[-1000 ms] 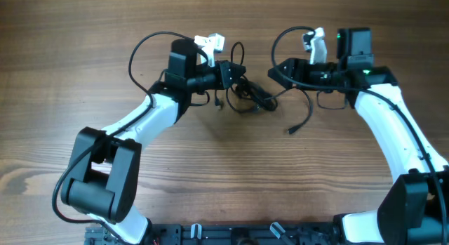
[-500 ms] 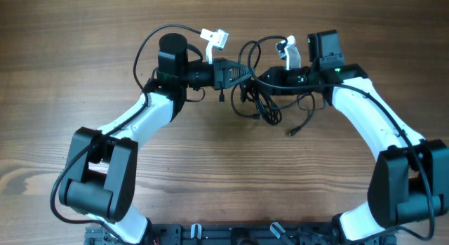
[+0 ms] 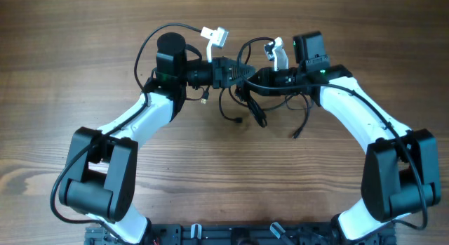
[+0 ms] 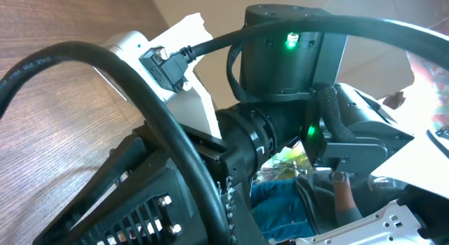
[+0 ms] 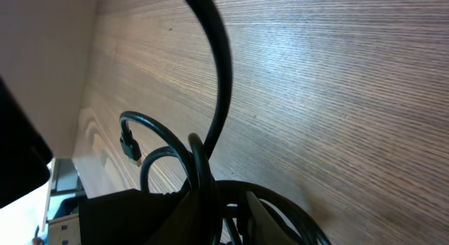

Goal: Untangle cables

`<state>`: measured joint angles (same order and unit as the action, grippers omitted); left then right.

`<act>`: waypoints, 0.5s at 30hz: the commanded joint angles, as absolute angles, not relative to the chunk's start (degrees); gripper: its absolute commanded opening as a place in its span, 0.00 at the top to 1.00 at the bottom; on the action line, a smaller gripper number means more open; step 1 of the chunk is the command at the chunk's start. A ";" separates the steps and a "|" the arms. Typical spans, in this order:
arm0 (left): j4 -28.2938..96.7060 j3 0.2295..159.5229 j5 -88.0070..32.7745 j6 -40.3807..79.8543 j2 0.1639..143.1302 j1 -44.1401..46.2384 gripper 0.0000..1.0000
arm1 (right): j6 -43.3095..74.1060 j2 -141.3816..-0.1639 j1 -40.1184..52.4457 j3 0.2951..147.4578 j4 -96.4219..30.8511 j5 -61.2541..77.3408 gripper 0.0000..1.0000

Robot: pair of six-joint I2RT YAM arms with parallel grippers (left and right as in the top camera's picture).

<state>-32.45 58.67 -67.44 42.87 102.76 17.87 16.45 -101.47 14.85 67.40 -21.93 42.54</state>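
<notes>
Overhead, glossy black cables (image 3: pixel 256 113) (thin, looping) cross grained table (image 3: pixel 70 48).

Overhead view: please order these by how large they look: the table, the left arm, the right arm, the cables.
1. table
2. left arm and right arm: they look alike, so not ranked
3. cables

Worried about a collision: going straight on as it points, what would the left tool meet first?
The left tool would likely meet the cables first, then the right tool; heights unclear.
</notes>
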 commanded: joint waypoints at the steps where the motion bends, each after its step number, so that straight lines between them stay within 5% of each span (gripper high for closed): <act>1: -34.76 59.13 -69.65 45.78 101.36 17.78 0.96 | 17.08 -102.76 15.16 67.92 -21.67 40.32 0.80; 5: -35.83 59.13 -69.63 46.83 101.36 17.69 0.96 | 21.82 -102.76 15.68 67.92 -22.09 35.38 0.96; 15: -28.71 59.11 -65.45 46.72 101.36 12.58 0.96 | 24.53 -97.38 11.09 68.79 -26.30 19.79 0.96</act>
